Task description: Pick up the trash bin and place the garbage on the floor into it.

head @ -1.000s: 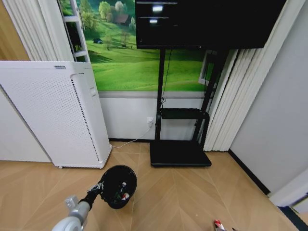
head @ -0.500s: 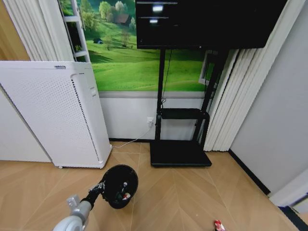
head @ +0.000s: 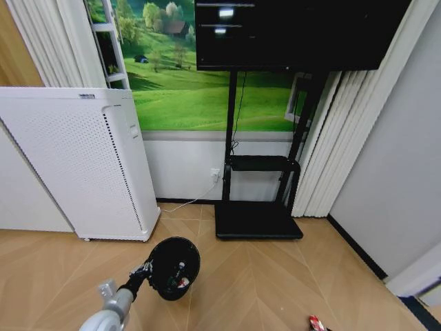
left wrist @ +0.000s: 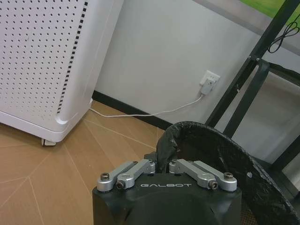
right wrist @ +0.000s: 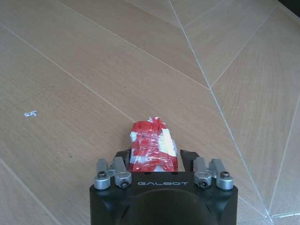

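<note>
Since a second ago, seen from my head, the trash bin point(head: 173, 267) has drifted slightly right with my left pincer point(head: 147, 268), hanging over the floor point(head: 275, 283) near the white perforated appliance point(head: 76, 162), with litter inside; a red-and-white wrapper point(head: 315, 323) shows at the lower edge. From my left wrist, that pincer's fingers point(left wrist: 136, 169) are pinched closed on the bin's rim point(left wrist: 165, 146). From my right wrist, my right pincer point(right wrist: 155, 157) stands apart around the crumpled wrapper point(right wrist: 153, 146), above the parquet point(right wrist: 93, 70).

Black "GALBOT" pincer point(left wrist: 161, 167) housing, silver screwed linkages.
</note>
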Controlling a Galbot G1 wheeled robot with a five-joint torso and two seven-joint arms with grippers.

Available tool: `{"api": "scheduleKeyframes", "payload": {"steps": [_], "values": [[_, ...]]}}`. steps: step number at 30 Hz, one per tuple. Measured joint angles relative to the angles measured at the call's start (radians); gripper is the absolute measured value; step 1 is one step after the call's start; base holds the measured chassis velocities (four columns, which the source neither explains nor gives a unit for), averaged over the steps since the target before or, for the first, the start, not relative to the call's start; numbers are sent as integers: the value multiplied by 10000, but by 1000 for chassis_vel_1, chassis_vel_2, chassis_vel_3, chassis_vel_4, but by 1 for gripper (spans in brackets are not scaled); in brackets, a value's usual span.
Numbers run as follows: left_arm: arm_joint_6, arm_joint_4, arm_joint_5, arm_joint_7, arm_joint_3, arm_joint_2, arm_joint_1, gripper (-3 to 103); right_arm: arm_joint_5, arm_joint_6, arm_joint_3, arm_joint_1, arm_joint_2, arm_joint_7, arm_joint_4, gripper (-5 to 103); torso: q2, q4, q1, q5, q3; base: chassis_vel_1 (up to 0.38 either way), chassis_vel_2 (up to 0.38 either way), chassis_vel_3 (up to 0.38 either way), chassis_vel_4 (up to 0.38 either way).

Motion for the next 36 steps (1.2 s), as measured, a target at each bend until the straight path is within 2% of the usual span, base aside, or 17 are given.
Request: {"api": "scheduleKeyframes", "payload": {"steps": [1, 2, 4, 6, 17, 20, 22, 24, 25, 27, 29, 31, 33, 36], "values": [[0, 0, 0, 0, 0, 0, 0, 7, 0, 0, 0, 0, 0, 0, 0, 59, 0, 0, 0, 0, 0, 0, 0, 0, 0], [0, 12, 2, -1, 0, -3, -1, 7, 14, -1, 19, -48, 5, 12, 81, 54, 0, 0, 0, 2, 0, 0, 0, 0, 0], [0, 22, 5, -2, -1, -4, -3, 7, 25, -3, 38, -105, 5, 27, 168, 54, -1, -1, 0, 3, 1, 0, 0, 0, 0], [0, 50, 6, -2, -3, -5, -25, 7, 97, -34, 89, -253, 4, 55, 393, 47, -2, -5, 0, 5, 1, 0, 0, 0, 0], [0, 76, 14, -13, 35, -14, -101, 7, 450, -133, 434, -790, -21, 101, 1316, 47, -2, -5, 2, 5, 3, 0, 0, 0, 0], [0, 82, 9, -29, 40, 27, -142, 7, 721, -105, 717, -1178, -59, 192, 2116, 47, -2, -3, 1, 3, 3, 0, 0, 0, 0], [0, 162, 7, -129, 152, 129, -273, 7, 1089, -182, 1111, -1823, -89, 208, 3668, 47, -2, -6, 2, 0, 2, 0, 0, 0, 0], [0, 182, 8, -182, 219, 170, -340, 7, 1238, -166, 1230, -2065, -86, 199, 4248, 47, -2, -1, 1, -4, 2, 0, 0, 0, 0], [0, 180, -22, -269, 316, 211, -441, 7, 1418, 124, 1320, -2385, -17, 135, 5027, 47, -2, -5, 2, -9, 3, 0, 0, 0, 0], [20, 82, -103, -377, 477, 231, -578, 7, 1496, 609, 1389, -2725, 192, -21, 5974, 47, -3, -2, 2, 4, 1, 0, 0, 0, 0], [24, 42, -105, -391, 569, 241, -631, 7, 1568, 741, 1399, -2955, 298, -72, 6511, 47, -3, -4, 1, 4, 1, 0, 0, 0, 0], [30, 31, -85, -395, 662, 265, -651, 7, 1635, 788, 1396, -3167, 369, -91, 7031, 47, -2, -5, 2, 2, 2, 0, 0, 0, 0], [8, 61, 115, -375, 908, 346, -681, 7, 1729, 782, 1254, -3641, 443, -85, 8533, 47, -2, -4, 1, -3, 1, 0, 0, 0, 0], [-46, 104, 125, -374, 1123, 402, -698, 7, 1733, 775, 1112, -3821, 483, -115, 9224, 47, -2, -3, 1, -1, 1, 0, 0, 0, 0]]}}
